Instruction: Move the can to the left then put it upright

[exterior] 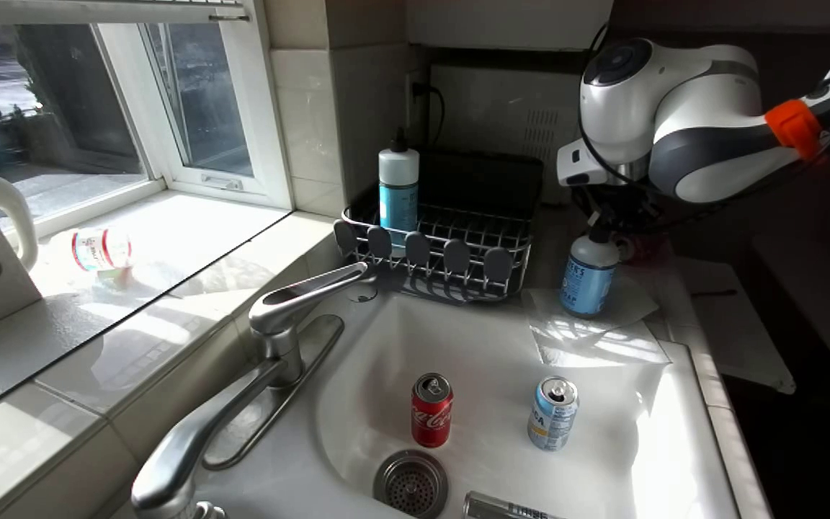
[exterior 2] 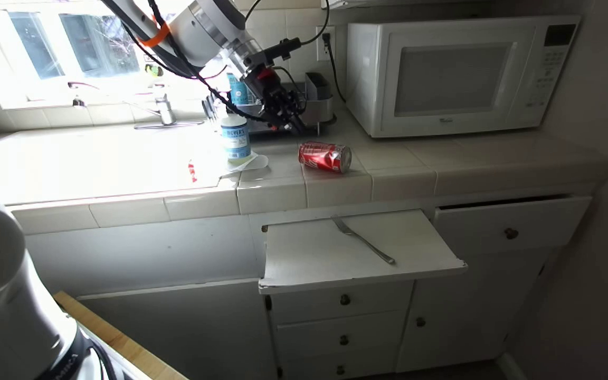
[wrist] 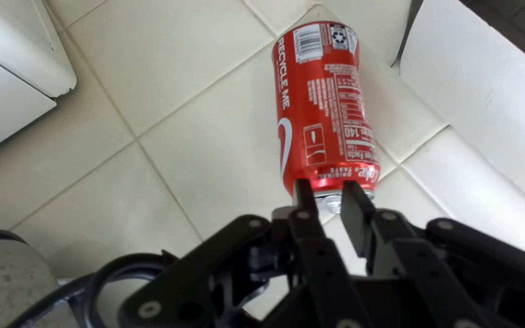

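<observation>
Pale square tiles cover the counter (exterior 2: 494,153), and a white microwave (exterior 2: 452,79) stands on it. Below the front edge, a white board (exterior 2: 304,264) sticks out with a fork (exterior 2: 364,241) on it; the drawer (exterior 2: 494,224) to its right in that exterior view is slightly open. Sun falls through the window (exterior: 199,108) onto the white sink (exterior: 487,339), where 2 cans stand upright: a bright red can (exterior: 431,411) and a blue can (exterior: 553,414). A dish rack (exterior: 456,257) sits at the sink's far end.

The dark red can (exterior 2: 325,157) lies on its side on the counter, near the front edge and near a soap bottle (exterior 2: 236,140).

The arm (exterior 2: 203,37) slants down to the right over the counter in an exterior view. In the wrist view the gripper (wrist: 326,184) points at the dark red can's tab end, its 2 fingers apart by a narrow gap where the tab shows. I cannot tell whether they touch it.
</observation>
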You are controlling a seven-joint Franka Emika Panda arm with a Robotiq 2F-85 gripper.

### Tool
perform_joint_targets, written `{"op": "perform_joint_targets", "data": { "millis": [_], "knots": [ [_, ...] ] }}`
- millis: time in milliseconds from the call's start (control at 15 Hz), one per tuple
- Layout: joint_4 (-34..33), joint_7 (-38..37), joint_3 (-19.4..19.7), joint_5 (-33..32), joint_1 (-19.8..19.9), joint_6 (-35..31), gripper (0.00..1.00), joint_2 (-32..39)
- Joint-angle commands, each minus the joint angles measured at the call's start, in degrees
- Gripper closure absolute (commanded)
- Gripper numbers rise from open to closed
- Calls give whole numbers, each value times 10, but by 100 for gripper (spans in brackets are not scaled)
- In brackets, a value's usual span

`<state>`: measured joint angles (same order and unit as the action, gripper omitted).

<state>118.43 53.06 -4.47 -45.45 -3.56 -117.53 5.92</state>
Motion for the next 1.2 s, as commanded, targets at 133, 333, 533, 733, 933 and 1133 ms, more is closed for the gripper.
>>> {"op": "perform_joint_targets", "data": {
  "millis": [133, 333, 533, 733, 933, 1133],
  "knots": [
    [9, -1, 3, -13, 1, 2, 29, 11],
    [16, 8, 7, -20, 5, -5, 7, 19],
    [17, 13, 10, -30, 8, -6, 0, 31],
    [18, 18, 13, -38, 12, -9, 0, 42],
    [21, 19, 15, -44, 14, -8, 0, 51],
    [22, 18, 16, -49, 17, -10, 11, 56]
  ]
}}
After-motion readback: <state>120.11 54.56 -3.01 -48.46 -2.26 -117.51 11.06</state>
